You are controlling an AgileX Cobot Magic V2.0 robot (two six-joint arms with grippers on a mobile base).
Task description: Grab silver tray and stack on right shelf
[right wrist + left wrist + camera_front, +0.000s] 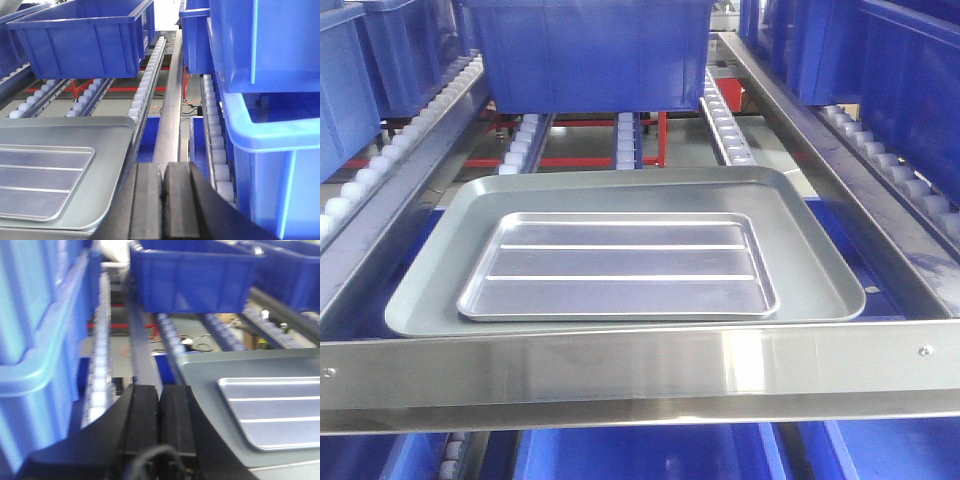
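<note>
The silver tray [620, 265] is shiny, with two long ridges, and lies flat inside a larger dull grey tray [430, 290]. Both rest on the right shelf, a roller lane behind a broad shiny riveted front bar [620, 375]. My left gripper [159, 390] is shut with nothing in it, low at the grey tray's [210, 375] left front corner, apart from the silver tray [275, 410]. My right gripper [162, 167] is also shut and empty. It sits just right of the grey tray [100, 140], with the silver tray [40, 180] further left. Neither gripper shows in the front view.
A blue bin [590, 50] stands on the rollers behind the trays. More blue bins [260, 150] crowd the lane to the right, and others [35, 350] are stacked at the left. Steel side rails [850, 170] and white roller strips [145, 85] border the lane.
</note>
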